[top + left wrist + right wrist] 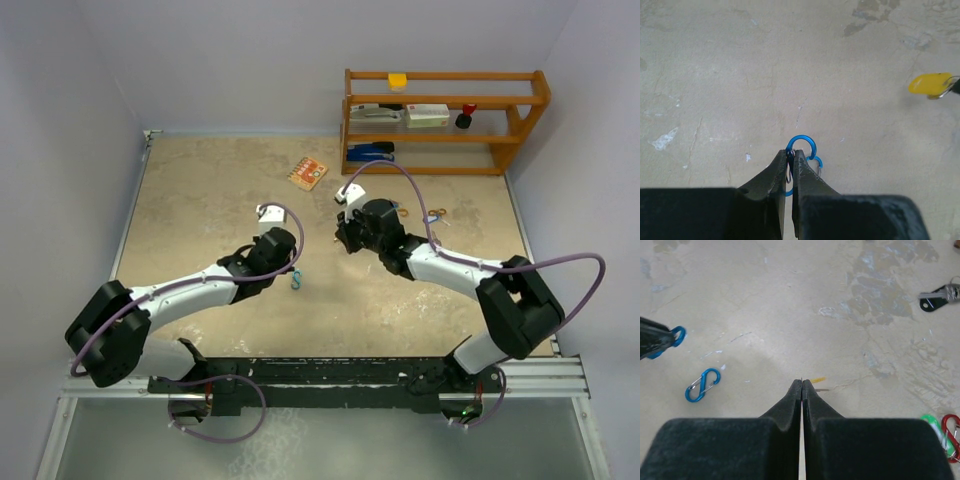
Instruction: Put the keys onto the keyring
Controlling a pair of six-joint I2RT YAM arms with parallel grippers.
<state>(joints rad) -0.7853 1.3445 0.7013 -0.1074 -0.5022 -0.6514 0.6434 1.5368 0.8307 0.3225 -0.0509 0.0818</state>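
Over the scuffed beige tabletop (200, 200) we saw the left tool (791, 155) clenched on a blue clip (801, 137). The right tool (802, 381) was pinched tight on the yellow-tagged key (930, 83), near that clip. A black-tagged key (934, 298) lay well apart.

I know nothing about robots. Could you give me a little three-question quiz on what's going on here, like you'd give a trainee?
1. True or false: both hands stand wide open.
2. What does the left hand pinch? A) a blue clip B) a screwdriver C) a coin
3. Fill in: the key at the tips of the right hand has a ____ tag.
Key: 1 false, both are shut. 2 A. 3 yellow.
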